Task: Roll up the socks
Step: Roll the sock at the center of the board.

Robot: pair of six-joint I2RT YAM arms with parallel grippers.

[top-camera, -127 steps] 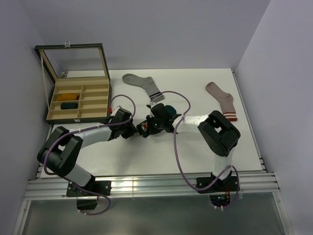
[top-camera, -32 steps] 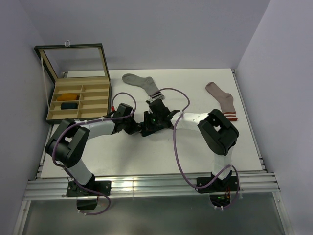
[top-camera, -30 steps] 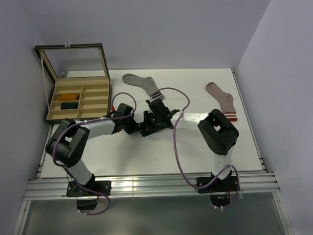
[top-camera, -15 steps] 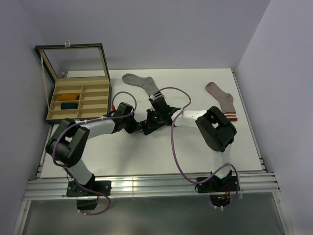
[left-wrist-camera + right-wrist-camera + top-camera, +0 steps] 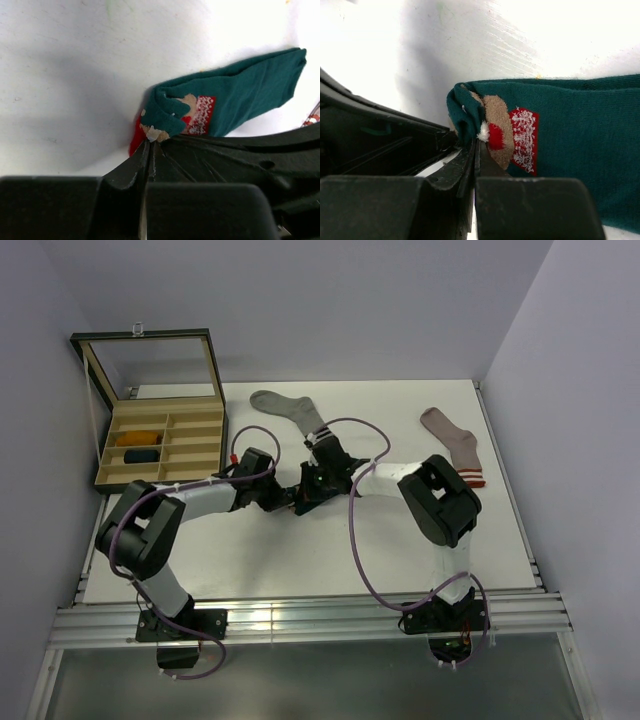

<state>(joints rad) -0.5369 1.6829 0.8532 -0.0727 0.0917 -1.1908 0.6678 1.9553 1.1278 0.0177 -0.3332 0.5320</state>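
The dark teal sock (image 5: 240,95) lies flat on the white table (image 5: 300,560), its red, white and beige figure near the bunched end. My left gripper (image 5: 150,142) is shut, pinching that bunched end. My right gripper (image 5: 476,142) is shut too, nipping the same end of the teal sock (image 5: 570,130) beside the figure's white tuft. From above, the left gripper (image 5: 284,502) and the right gripper (image 5: 304,496) meet tip to tip mid-table and hide the sock. A mustard roll (image 5: 141,438) and a navy roll (image 5: 143,455) sit in the wooden box (image 5: 160,476).
The open-lidded box stands at the back left. A grey striped sock (image 5: 290,410) lies just behind the grippers. A pinkish-beige sock (image 5: 455,445) lies at the back right. Purple cables arc over both arms.
The right gripper has closed on the teal sock's end and its wrist has edged slightly toward the back of the table. The left gripper has shut on the sock's end and moved slightly right.
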